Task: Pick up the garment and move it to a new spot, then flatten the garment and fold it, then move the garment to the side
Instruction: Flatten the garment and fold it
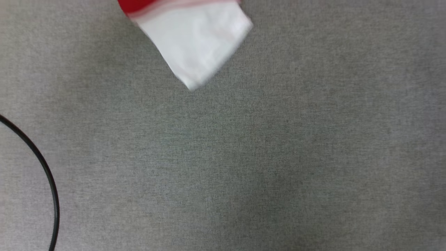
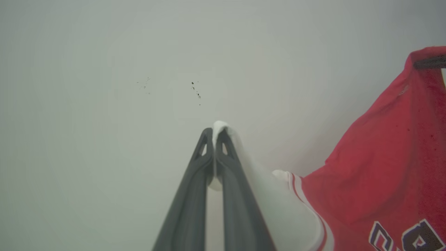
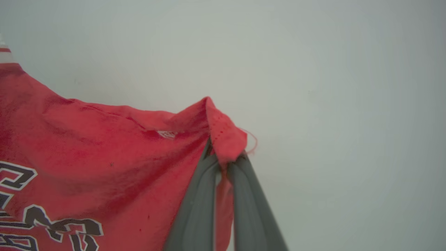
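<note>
The garment (image 1: 195,42) is a red jersey with white sleeves and black lettering outlined in white. In the head view one white sleeve with a red-and-white striped seam hangs down from the top edge over the grey surface. My left gripper (image 2: 215,134) is shut on a white fold of the garment (image 2: 376,167), and the red body drapes away to its right. My right gripper (image 3: 225,157) is shut on a red hem corner of the garment (image 3: 97,146), whose body spreads to its left. Both wrist views look up at a pale blank background.
A grey cloth-covered surface (image 1: 244,167) spreads across the head view. A thin black cable (image 1: 45,170) curves along its lower left.
</note>
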Available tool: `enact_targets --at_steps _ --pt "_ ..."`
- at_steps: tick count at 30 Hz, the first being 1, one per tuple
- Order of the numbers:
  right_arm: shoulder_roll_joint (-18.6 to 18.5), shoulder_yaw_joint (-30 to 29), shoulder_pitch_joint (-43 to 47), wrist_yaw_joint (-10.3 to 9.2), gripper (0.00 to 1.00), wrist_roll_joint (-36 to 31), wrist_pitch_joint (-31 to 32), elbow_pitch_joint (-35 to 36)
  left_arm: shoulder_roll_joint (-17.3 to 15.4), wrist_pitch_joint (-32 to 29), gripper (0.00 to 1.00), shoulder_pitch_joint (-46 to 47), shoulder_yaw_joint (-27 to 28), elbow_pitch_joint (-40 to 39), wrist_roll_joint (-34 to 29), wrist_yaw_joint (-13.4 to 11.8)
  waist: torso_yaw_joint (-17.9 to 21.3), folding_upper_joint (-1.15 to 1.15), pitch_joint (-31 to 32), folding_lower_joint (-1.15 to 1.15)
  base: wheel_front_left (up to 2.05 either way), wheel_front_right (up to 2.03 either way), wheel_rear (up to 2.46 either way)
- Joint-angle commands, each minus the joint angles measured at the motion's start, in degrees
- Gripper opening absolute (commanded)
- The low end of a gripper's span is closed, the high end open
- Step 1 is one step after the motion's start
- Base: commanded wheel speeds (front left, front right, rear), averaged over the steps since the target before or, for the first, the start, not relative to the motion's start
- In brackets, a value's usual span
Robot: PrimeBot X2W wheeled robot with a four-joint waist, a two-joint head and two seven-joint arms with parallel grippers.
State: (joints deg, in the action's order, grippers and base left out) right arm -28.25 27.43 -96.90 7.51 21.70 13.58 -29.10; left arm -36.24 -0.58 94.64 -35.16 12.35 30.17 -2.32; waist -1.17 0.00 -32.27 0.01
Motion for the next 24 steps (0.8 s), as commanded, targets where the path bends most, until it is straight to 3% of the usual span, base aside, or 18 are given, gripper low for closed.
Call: enact_targets --at_steps 1,7,13,24 --pt "0.5 0.1 -1.4 -0.04 0.0 -0.5 -0.2 -0.5 0.4 0.2 0.0 1.6 0.2 0.6 -0.1 0.4 -0.1 0.0 -1.4 -0.01 0.0 0.0 0.0" --pt "1.2 1.6 -10.6 -0.04 0.0 -3.4 -2.0 -5.0 3.4 1.3 0.0 15.0 0.4 8.7 -2.2 3.6 -0.2 0.0 -4.2 -0.01 0.0 0.0 0.0" --pt "2.5 3.5 -14.6 -0.04 0.0 -4.8 -5.6 -9.5 5.2 2.9 0.0 21.5 -0.9 14.6 -3.7 5.7 0.0 0.0 -5.8 -0.01 0.0 0.0 0.0" --pt "3.9 9.6 -6.3 -0.04 0.0 -0.3 -10.7 -16.5 5.5 7.9 0.0 10.9 -2.3 23.1 -0.3 7.2 0.6 0.0 -4.2 -0.01 0.0 0.0 0.0"
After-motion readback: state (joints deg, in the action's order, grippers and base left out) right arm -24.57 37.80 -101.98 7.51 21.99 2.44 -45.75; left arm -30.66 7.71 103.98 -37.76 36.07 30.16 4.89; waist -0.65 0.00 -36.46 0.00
